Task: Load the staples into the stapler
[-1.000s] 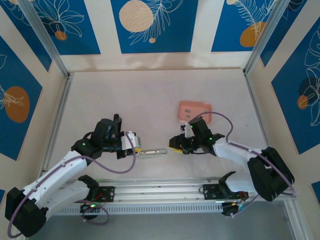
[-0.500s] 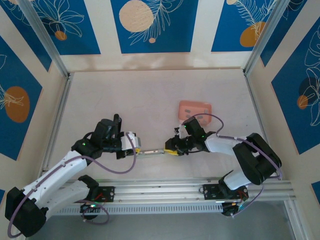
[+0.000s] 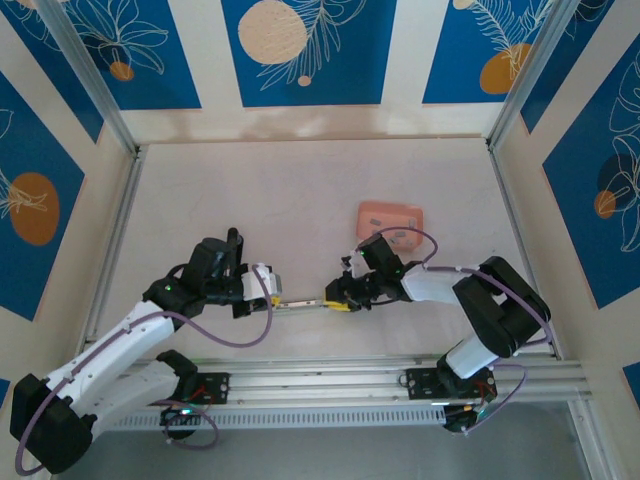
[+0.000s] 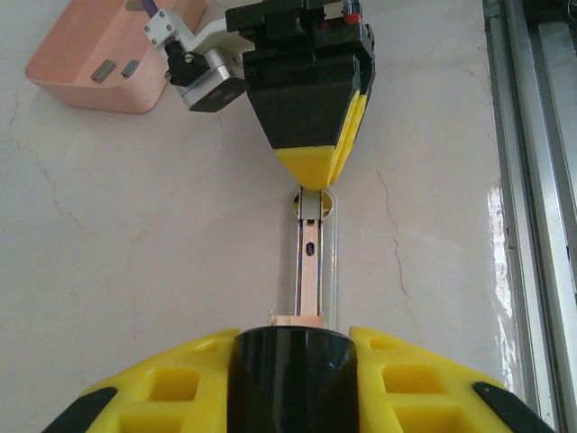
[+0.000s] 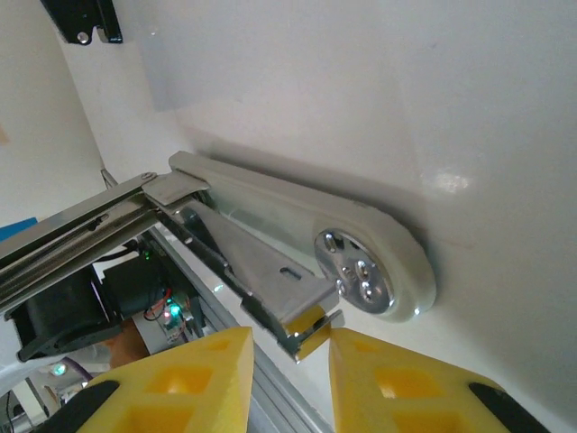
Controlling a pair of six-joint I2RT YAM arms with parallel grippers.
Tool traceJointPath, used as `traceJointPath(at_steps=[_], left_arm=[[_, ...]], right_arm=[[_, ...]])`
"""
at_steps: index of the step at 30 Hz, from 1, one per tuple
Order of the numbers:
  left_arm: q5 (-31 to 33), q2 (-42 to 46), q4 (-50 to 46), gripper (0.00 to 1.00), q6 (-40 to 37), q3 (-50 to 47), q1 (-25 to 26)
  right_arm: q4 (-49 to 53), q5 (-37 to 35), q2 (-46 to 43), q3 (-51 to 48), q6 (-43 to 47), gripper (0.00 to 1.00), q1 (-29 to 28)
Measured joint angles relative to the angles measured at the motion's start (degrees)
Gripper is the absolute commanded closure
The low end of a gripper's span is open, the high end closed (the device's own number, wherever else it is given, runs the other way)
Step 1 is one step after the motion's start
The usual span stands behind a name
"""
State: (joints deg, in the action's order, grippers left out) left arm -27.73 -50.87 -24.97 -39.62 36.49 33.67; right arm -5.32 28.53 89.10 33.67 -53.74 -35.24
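Right claw (image 4: pixel 314 179): narrow, with its yellow tips drawn close around the far tip of the stapler's (image 4: pixel 309 271) metal rail (image 5: pixel 257 262). In its own wrist view one pad seems to touch the tip and a sliver of gap shows at the other, so you cannot tell whether it truly bites.
Left claw (image 3: pixel 264 290): closed on the stapler's near end, bracing it so it points across the table (image 3: pixel 300 190) at the other claw.
Stapler: held at a slant between the two claws. Its pale lower arm, with a round riveted end, slopes down toward the right claw, and the rail is raised a little above it.
Staples (image 4: pixel 104 69): small grey bars in the pink tray (image 4: pixel 86 90), just beyond the right claw and apart from the stapler.
Handling, stapler: probably light, stiff and smooth, so it may pivot or skid if you pull off-axis. Take the rail at its very tip and guide it straight along its length while the left claw braces.
Handling, staples: likely tiny, light and brittle, and apt to snap if bent. Pinch one strip gently by its long sides.
Step, by your judgement: the stapler is already open; loading under way.
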Motion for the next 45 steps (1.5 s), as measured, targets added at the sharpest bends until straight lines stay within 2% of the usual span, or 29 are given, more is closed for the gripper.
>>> traceJointPath(at_steps=[18, 28, 35, 41, 45], left_arm=[[1.7, -2.2, -0.1, 0.8, 0.0, 0.9, 0.7], [5.3, -11.9, 0.7, 0.81, 0.3, 6.4, 6.5], [8.6, -24.2, 2.5, 0.82, 1.6, 12.4, 12.0], [9.2, -31.8, 3.6, 0.83, 2.4, 15.7, 13.7], [9.2, -33.9, 3.7, 0.83, 3.3, 17.0, 14.0]], right_arm=[[-2.9, 1.0, 4.1, 0.9, 0.0, 0.76, 0.0], [-4.2, 1.8, 4.9, 0.9, 0.0, 0.77, 0.0], [-5.7, 2.6, 5.1, 0.7, 0.0, 0.77, 0.1], [-7.8, 3.2, 5.3, -0.3, 0.0, 0.75, 0.4], [-9.8, 3.4, 4.9, -1.8, 0.1, 0.69, 1.3]])
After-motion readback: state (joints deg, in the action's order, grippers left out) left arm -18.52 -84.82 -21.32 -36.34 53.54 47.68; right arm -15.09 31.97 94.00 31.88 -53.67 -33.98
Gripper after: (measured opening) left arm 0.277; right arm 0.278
